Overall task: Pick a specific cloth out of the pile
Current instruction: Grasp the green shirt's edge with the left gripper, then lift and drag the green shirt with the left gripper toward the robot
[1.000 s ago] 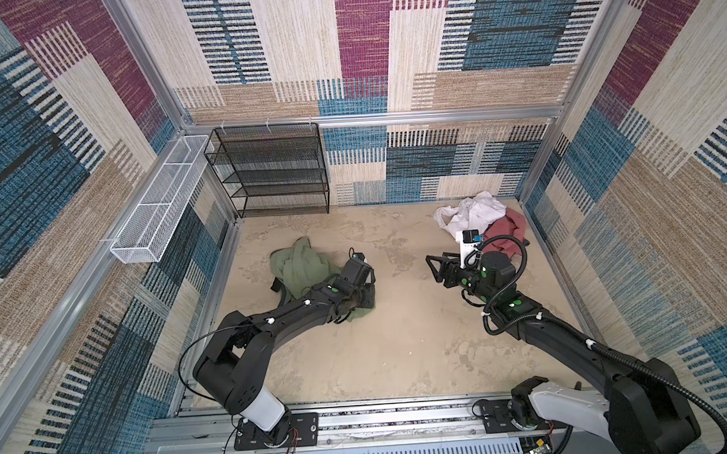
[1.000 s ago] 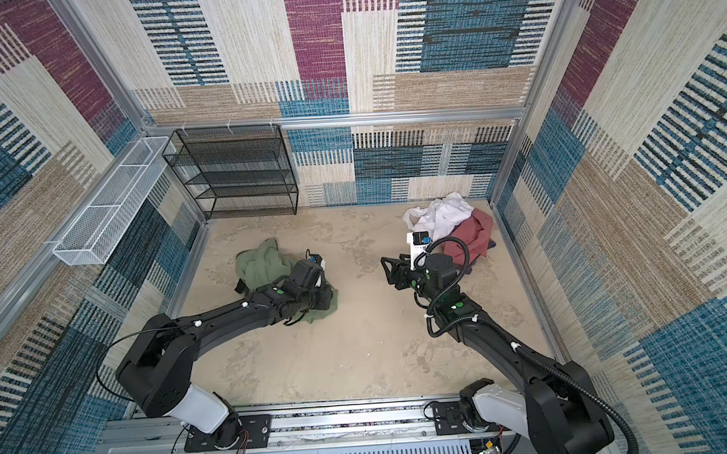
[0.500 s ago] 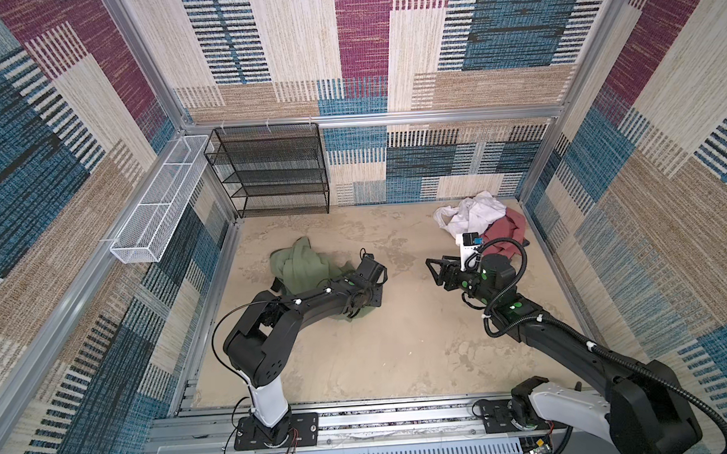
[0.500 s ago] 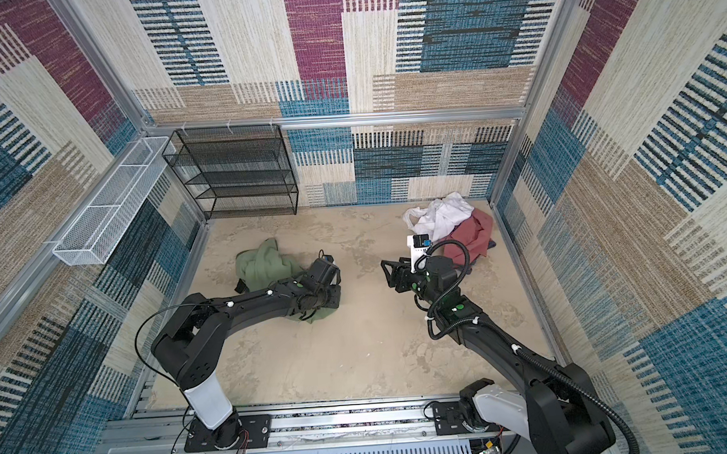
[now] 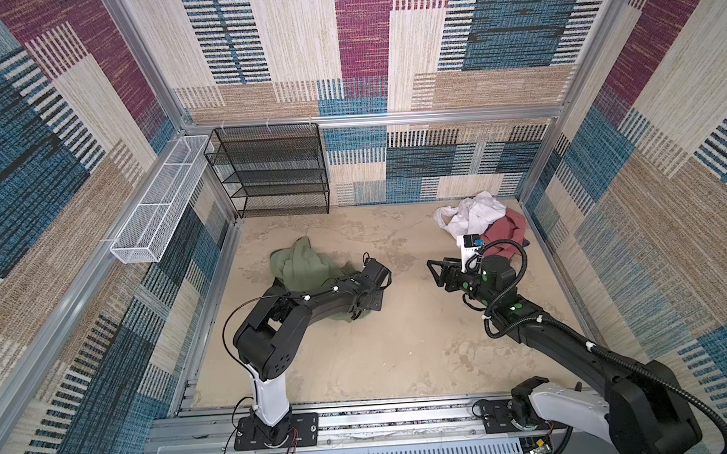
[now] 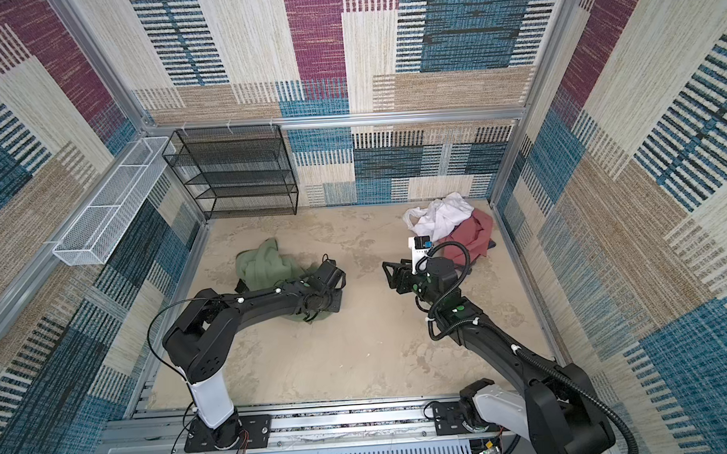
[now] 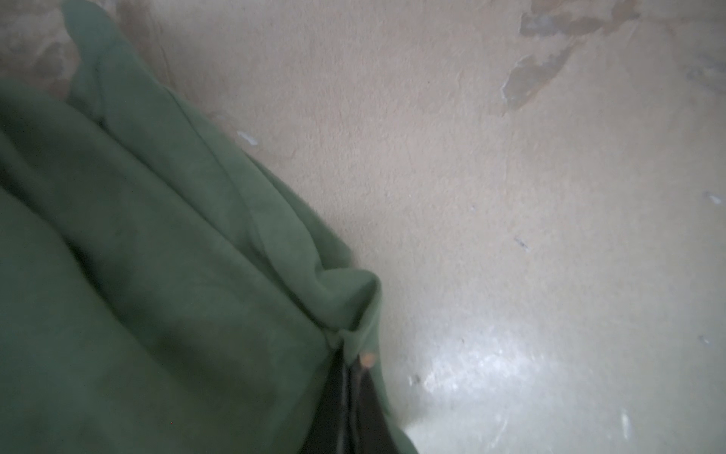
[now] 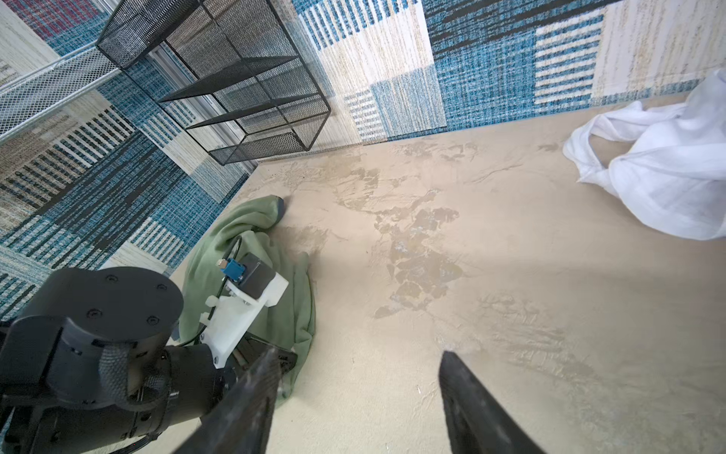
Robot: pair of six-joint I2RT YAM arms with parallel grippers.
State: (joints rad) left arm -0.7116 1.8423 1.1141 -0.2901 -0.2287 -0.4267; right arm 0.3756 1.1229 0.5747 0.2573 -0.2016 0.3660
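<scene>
The olive-green cloth (image 5: 301, 267) (image 6: 263, 265) lies crumpled on the beige floor at the left, apart from the pile (image 5: 478, 224) (image 6: 449, 223) of white and salmon-red garments in the far right corner. My left gripper (image 5: 368, 306) (image 6: 329, 302) points down onto the cloth's near right edge. In the left wrist view its fingers (image 7: 345, 393) are pressed together, and folds of the cloth (image 7: 157, 236) gather at their tips. My right gripper (image 5: 434, 271) (image 8: 359, 355) hovers open over bare floor between the cloth (image 8: 255, 224) and the pile, holding nothing.
A black wire shelf (image 5: 276, 168) stands against the back wall at the left. A white wire basket (image 5: 157, 210) hangs on the left wall. Carpeted walls enclose the floor on three sides. The white garment (image 8: 668, 184) reaches out from the corner.
My left gripper has shut on the cloth's edge, and the left arm's elbow has drawn in toward its base. The right arm has not moved.
</scene>
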